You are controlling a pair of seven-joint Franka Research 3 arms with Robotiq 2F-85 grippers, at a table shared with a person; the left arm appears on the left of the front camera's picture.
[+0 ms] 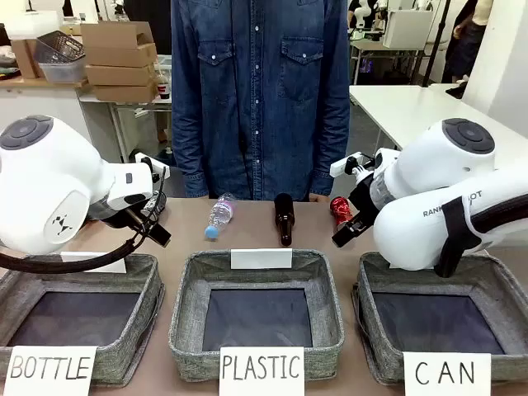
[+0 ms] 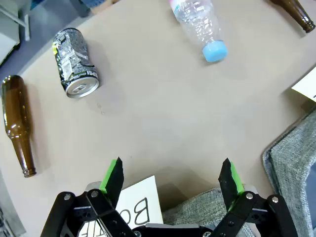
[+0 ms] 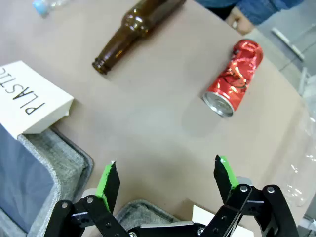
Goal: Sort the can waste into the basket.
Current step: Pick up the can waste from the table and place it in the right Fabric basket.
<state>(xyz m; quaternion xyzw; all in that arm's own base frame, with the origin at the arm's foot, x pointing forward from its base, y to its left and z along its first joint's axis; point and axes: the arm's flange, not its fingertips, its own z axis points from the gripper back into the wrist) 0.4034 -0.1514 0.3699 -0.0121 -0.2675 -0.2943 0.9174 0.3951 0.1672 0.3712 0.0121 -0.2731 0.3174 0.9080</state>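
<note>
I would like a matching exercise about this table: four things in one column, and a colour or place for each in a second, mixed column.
Column one:
1. red can
2. dark printed can
3. clear plastic bottle
4. CAN basket

Column two:
a. has a light blue cap
b. grey woven fabric
c. on the table beyond the BOTTLE sign
d. on the table near the person's hand

Pairs: 1-d, 2-c, 3-a, 4-b

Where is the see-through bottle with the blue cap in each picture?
Front view: the blue-capped bottle lies left of centre, behind the PLASTIC basket.
Left wrist view: the blue-capped bottle lies at the top edge, cap pointing down.
Right wrist view: the blue-capped bottle peeks in, cap first, at the top-left corner.
Shared landmark: the brown bottle lying next to it.
</note>
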